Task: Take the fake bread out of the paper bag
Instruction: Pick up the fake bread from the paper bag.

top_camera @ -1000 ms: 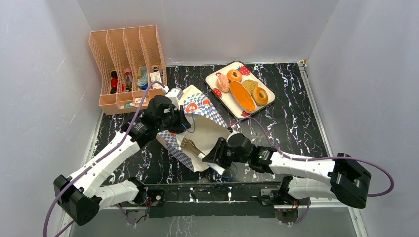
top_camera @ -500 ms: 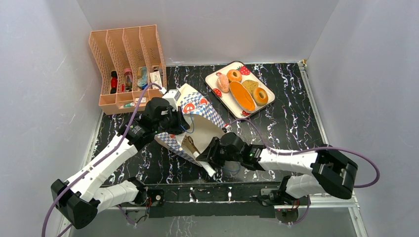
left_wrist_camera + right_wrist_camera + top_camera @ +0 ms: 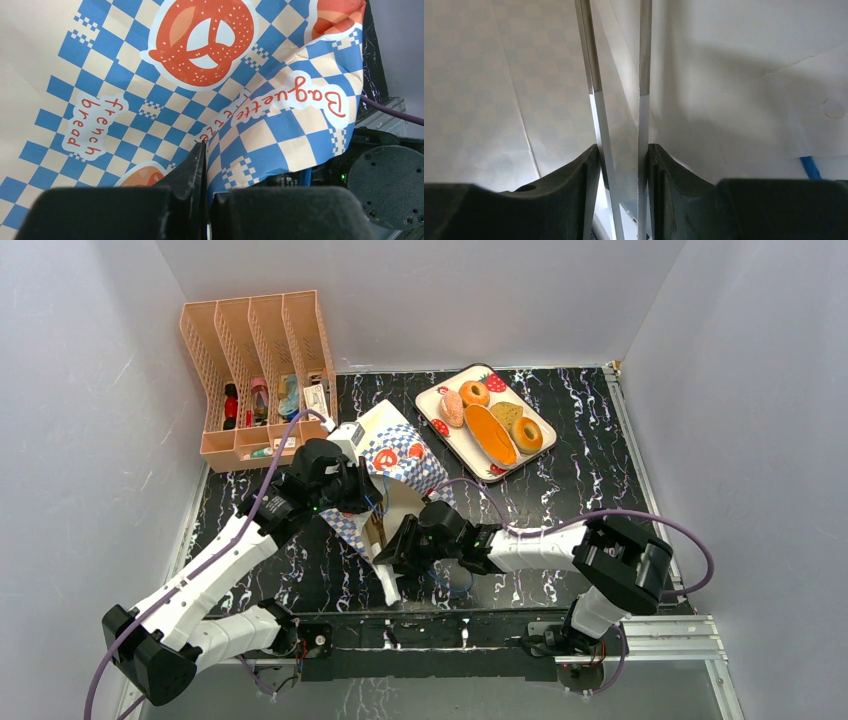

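Paper bag mid-table, left gripper pinching its chequered edge. Right gripper inside bag, jaws slightly apart, tongs gripped (fake bread on strawberry tray).

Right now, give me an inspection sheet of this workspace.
Surface: black marbled table, bare at right.
Job's things: paper bag lying centre-left; fake bread on strawberry-print tray.
Clutter: peach file rack holding small items, far left.
Grippers: left gripper shut on the bag's chequered paper; right gripper inside the bag, fingers slightly apart, holding tongs.
Cables: purple cable looping over right arm.
Surroundings: plain grey walls.
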